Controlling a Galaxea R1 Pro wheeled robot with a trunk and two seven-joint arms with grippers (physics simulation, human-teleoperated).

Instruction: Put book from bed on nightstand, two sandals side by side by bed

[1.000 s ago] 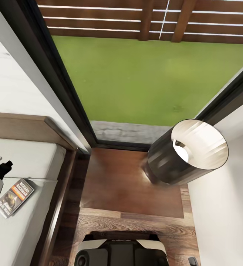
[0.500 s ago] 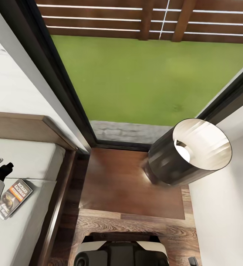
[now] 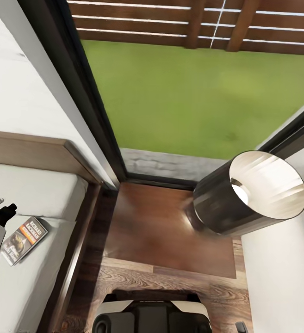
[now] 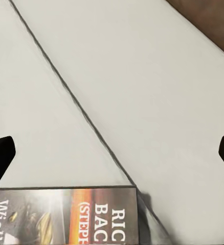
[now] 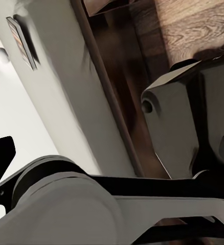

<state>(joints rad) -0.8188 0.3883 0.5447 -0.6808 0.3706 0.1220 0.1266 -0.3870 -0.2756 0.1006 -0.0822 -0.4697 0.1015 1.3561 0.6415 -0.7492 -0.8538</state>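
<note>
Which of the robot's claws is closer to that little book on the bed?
Left. The left claw hangs open just above the book, not touching it. The right claw is down by the robot's own body, beside the bed.

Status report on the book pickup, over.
Left tool open, hovering over the mattress, holding nothing. Book lies flat on the bed, not gripped. Nightstand top carries a lamp on its right; bare wood left of it.

Head view looks steeply down; left wrist view (close) shares the book (image 3: 24,239).
</note>
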